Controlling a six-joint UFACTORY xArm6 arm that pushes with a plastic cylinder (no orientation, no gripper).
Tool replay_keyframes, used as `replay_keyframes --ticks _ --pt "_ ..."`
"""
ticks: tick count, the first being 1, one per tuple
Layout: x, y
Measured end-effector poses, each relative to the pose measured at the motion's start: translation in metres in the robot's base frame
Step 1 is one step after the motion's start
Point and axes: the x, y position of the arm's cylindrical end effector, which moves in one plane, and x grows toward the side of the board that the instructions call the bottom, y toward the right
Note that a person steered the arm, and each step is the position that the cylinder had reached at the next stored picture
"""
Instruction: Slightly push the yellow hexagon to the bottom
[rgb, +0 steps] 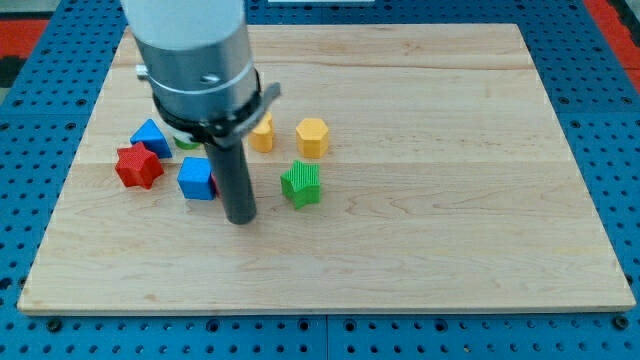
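Observation:
The yellow hexagon (312, 136) lies on the wooden board (420, 200), a little left of centre. My tip (241, 219) touches the board below and to the left of it, well apart from it. A second yellow block (262, 132), shape unclear, lies just left of the hexagon, partly behind my rod. A green star-like block (300, 183) lies below the hexagon, to the right of my tip. A blue cube (196, 178) sits just left of my rod.
A red star-like block (138, 166) and a blue triangular block (150, 135) lie at the left. A green block (186, 142) peeks out under the arm's body. A bit of red shows between the blue cube and my rod. Blue pegboard surrounds the board.

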Motion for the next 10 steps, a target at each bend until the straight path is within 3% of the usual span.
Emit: replay_keyframes --ticks 4,5,8,10 --pt "-0.016 0.088" --pt "-0.051 0.143" --pt "-0.129 0.106" --pt "-0.129 0.076"
